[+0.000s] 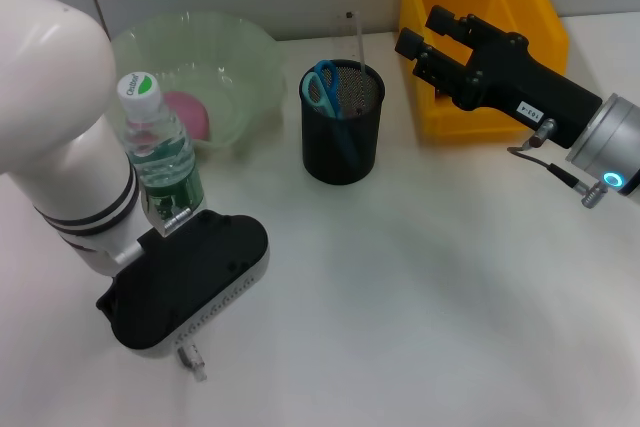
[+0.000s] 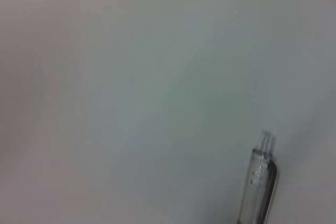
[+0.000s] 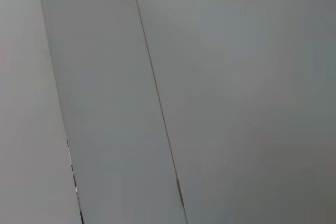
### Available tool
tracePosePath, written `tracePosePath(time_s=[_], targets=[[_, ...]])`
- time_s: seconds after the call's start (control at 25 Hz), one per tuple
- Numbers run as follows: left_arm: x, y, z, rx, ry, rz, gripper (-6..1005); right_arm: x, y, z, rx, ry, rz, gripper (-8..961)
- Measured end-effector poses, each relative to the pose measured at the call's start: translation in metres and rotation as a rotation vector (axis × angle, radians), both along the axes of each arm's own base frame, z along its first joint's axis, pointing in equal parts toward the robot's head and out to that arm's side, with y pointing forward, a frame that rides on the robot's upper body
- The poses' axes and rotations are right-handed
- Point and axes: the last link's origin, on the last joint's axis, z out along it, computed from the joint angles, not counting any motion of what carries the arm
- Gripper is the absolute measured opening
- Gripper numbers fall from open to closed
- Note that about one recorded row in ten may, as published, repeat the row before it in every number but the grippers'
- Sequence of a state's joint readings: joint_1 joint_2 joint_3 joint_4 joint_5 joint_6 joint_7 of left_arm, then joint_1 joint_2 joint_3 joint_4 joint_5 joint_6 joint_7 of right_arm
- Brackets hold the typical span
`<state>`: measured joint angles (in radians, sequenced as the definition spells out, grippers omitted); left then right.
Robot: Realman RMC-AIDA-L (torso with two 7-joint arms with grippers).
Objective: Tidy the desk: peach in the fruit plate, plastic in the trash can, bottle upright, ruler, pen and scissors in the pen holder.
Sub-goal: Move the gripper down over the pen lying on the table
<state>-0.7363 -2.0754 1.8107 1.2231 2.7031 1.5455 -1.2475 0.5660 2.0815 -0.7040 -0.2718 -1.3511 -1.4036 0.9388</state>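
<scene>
My left gripper (image 1: 172, 335) hangs low over the near left of the table, and its fingers are hidden under its black and white body. A clear pen (image 1: 192, 359) pokes out from beneath it; the left wrist view shows the pen's tip (image 2: 260, 174) over the white table. The bottle (image 1: 160, 147) stands upright just behind that arm. A pink peach (image 1: 188, 113) lies in the green fruit plate (image 1: 245, 47). Blue scissors (image 1: 324, 87) and a clear ruler (image 1: 355, 37) stand in the black mesh pen holder (image 1: 342, 142). Above the yellow trash can (image 1: 480, 7), my right gripper (image 1: 418, 29) is open and holds nothing. The plastic is out of view.
The white table (image 1: 420, 297) stretches out in front of the pen holder and to the right. A wall rises close behind the plate and the trash can. The right wrist view shows only grey wall panels (image 3: 210, 87).
</scene>
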Motion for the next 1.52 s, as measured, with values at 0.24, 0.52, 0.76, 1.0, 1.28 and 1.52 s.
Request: tracePosePath(time_s=[0.24,0.52,0.76,1.0,1.28,1.52], targets=[[-0.0014,0.0011,0.0012,0.002,0.007,-0.004,299,-0.0001,0.0001,-0.0001,-0.001,0.001,0.000,605],[-0.0029,0.0021,0.0014,-0.008,0.006,-0.020,312,0.0023,-0.0017,-0.0001,-0.003,0.003,-0.008,605],[-0.0037,0.0005,-0.0007,-0.022,0.005,-0.027,313,0.0028,-0.0020,0.0000,-0.005,0.005,-0.011,605],[-0.0052,-0.0004,-0.0026,-0.024,0.002,-0.024,310,0.0005,-0.0012,-0.0008,-0.010,-0.001,0.000,605],[-0.0088,0.0001,-0.0041,-0.027,0.003,-0.016,307,-0.0013,0.0000,-0.0007,-0.011,-0.002,0.006,605],[-0.0095,0.0012,-0.0032,-0.035,-0.011,-0.026,162,-0.0017,0.0003,-0.0008,-0.012,-0.001,0.006,606]])
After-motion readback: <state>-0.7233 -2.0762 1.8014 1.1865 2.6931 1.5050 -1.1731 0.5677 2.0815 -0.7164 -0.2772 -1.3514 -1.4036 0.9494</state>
